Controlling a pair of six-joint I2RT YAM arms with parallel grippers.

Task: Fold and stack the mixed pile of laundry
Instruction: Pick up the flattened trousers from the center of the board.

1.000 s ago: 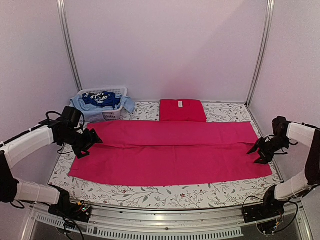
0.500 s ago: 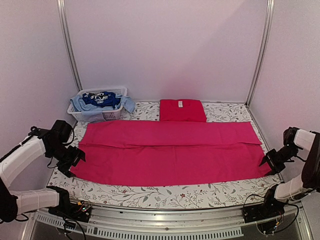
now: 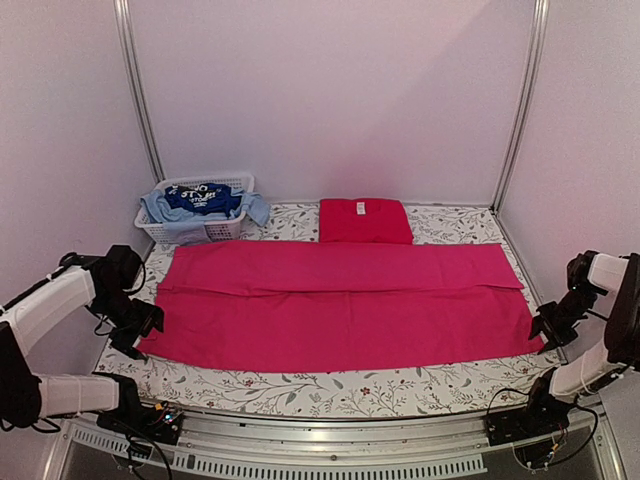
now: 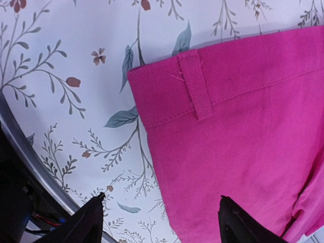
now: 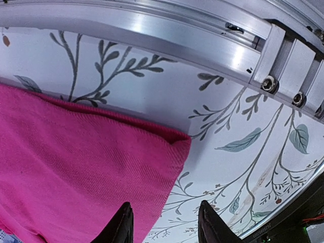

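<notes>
A large pink-magenta cloth point(image 3: 340, 305) lies spread flat across the table, its far strip folded over toward the middle. A folded red piece point(image 3: 365, 220) lies behind it. Light blue and dark blue white-printed garments point(image 3: 203, 200) fill the basket. My left gripper point(image 3: 133, 335) is open and empty over the cloth's near left corner point(image 4: 167, 91); its jaws straddle the cloth's edge. My right gripper point(image 3: 548, 332) is open and empty over the near right corner point(image 5: 174, 144); one jaw stands over cloth, the other over the table.
A white slatted basket point(image 3: 222, 230) stands at the far left corner. The table has a floral cover point(image 3: 330, 390). A metal rail point(image 5: 167, 30) runs along the right edge, close to my right gripper. Frame posts stand at the back corners.
Both grippers have moved down the cloth's side edges, from about level with the fold to its near corners. The cloth lies as before.
</notes>
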